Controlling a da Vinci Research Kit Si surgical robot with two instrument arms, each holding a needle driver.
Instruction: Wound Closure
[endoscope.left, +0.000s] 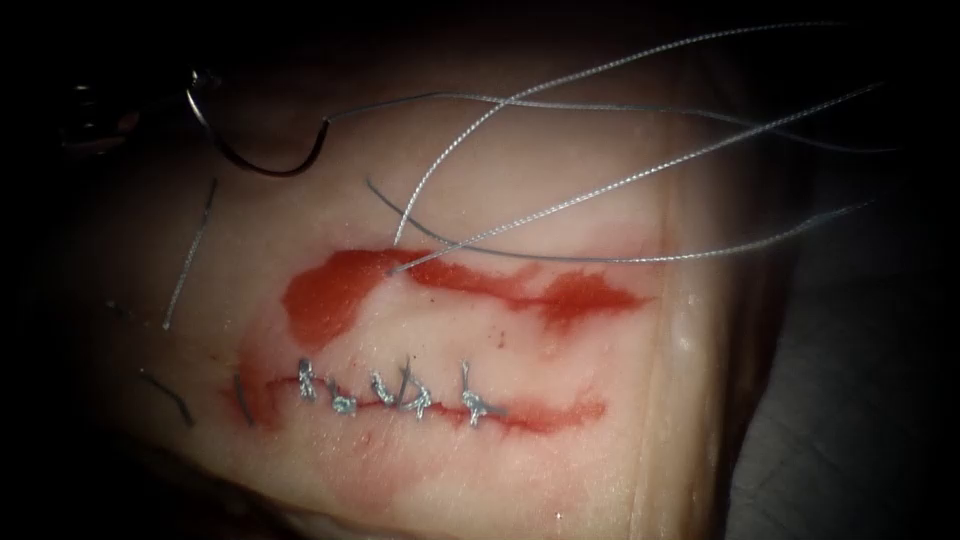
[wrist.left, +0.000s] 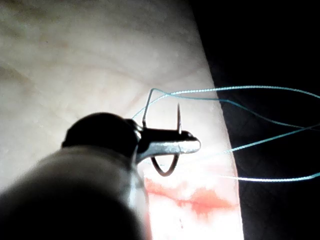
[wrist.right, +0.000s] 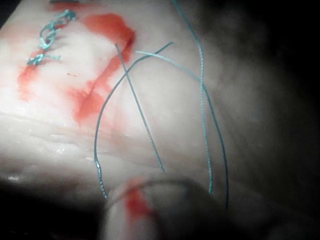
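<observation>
Stitches (endoscope.left: 400, 395) sit nearest in the endoscope view, a row of small knotted silver twists along the thin red cut (endoscope.left: 520, 412) in the pale, smooth tissue (endoscope.left: 600, 480). Red fluid (endoscope.left: 330, 290) lies in a wide shiny smear above them. Long twisted grey thread (endoscope.left: 600, 190) loops across the tissue. Short cut ends of thread (endoscope.left: 190, 255) lie to the left of the cut. Far up on the left, in the dark, the left hand (endoscope.left: 195, 85) holds the dark curved needle (endoscope.left: 265, 165), which hangs free, not in the tissue.

Next, the left wrist view: the shiny metal left hand (wrist.left: 175, 145) is clamped together on the needle (wrist.left: 167, 167) towards the tip end of its curve, tip up, thread (wrist.left: 240, 89) trailing away.

Last, the right wrist view: thread (wrist.right: 202, 90) curls over wet tissue (wrist.right: 165, 125) beside the stitches (wrist.right: 47, 37). Whether the right hand is apart or together, I cannot tell.
</observation>
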